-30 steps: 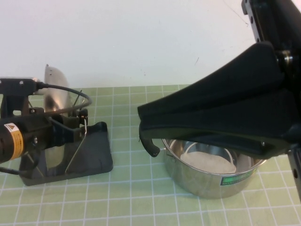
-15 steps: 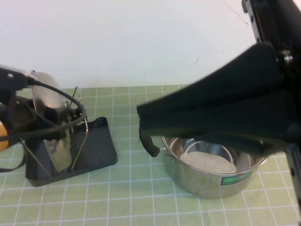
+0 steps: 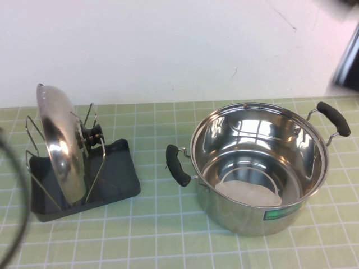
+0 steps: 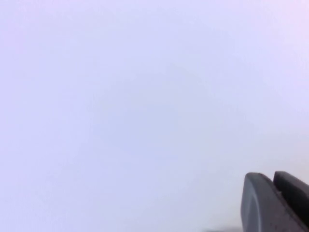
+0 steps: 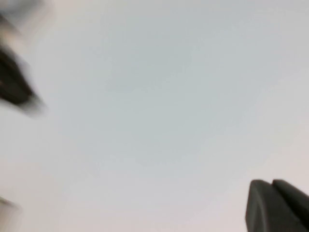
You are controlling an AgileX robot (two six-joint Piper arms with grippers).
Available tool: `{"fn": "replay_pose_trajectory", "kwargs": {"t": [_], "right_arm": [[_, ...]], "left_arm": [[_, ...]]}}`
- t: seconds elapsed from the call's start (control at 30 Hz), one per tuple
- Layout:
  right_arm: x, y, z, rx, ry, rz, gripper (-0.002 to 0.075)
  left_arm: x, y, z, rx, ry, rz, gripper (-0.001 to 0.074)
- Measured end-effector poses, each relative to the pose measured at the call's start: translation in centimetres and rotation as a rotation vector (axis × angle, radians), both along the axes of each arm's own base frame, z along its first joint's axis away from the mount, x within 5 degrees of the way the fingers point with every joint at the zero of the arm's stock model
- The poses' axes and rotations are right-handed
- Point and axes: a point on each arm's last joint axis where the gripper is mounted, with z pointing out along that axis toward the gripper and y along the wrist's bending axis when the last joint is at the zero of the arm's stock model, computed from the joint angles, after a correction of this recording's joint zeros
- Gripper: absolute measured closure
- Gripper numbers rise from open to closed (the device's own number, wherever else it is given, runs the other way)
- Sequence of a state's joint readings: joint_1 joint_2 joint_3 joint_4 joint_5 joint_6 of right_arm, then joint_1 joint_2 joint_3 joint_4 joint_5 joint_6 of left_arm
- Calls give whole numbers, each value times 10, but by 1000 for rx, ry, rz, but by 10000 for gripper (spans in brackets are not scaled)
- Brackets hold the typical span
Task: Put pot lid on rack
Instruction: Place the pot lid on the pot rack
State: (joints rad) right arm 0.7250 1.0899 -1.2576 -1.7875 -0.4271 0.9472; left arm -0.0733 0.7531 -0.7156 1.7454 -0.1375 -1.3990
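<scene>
The shiny steel pot lid (image 3: 59, 151) stands upright on its edge between the wire loops of the dark grey rack (image 3: 115, 174) at the left of the table. Its black knob (image 3: 92, 136) faces the pot. Neither gripper shows in the high view, and nothing holds the lid. My left gripper (image 4: 273, 180) shows in the left wrist view as two dark fingertips pressed together, empty, against a blank pale wall. My right gripper (image 5: 272, 186) looks the same in the right wrist view, shut and empty.
A large steel pot (image 3: 258, 162) with two black handles stands open at the right, one handle (image 3: 178, 166) pointing toward the rack. A dark cable (image 3: 17, 185) curves along the left edge. A dark blur of the right arm (image 3: 348, 61) sits at the upper right.
The left arm has let go of the lid and drawn back out of view to the left. The right arm, which covered the pot, has lifted away to the upper right.
</scene>
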Motion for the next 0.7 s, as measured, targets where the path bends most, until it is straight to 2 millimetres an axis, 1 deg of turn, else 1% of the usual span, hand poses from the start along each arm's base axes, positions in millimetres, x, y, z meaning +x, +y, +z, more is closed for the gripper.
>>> {"fn": "replay_pose_trajectory", "kwargs": {"t": [0.07,0.13,0.23,0.3,0.37,0.4,0.43,0.5,0.57,0.63,0.7], "right_arm": [[8,-16,10,34,-83,-203,726],[14,-33,17,51,-147,-403,726],[20,-65,23,54,-174,-736,726],[22,-85,18,-9,-110,-928,726],[23,-104,3,-159,28,-1118,727],[23,-110,-6,-245,100,-1175,727],[21,-116,-17,-328,212,-1223,727],[15,-121,-36,-464,414,-1235,727],[3,-120,-50,-562,586,-1141,727],[-12,-117,-57,-581,703,-996,727],[-31,-119,-60,-552,768,-871,727]], "left_arm": [[-13,11,10,20,-77,111,727],[-25,25,18,36,-141,262,731],[-37,46,21,13,-163,491,733],[-43,57,17,-26,-114,617,734],[-47,65,6,-97,-7,706,734],[-49,66,0,-144,58,728,734],[-49,66,-7,-205,128,733,734],[-49,60,-19,-317,250,694,734],[-47,50,-29,-389,365,604,734],[-46,36,-35,-412,474,460,734],[-48,21,-39,-432,540,308,734]]}}
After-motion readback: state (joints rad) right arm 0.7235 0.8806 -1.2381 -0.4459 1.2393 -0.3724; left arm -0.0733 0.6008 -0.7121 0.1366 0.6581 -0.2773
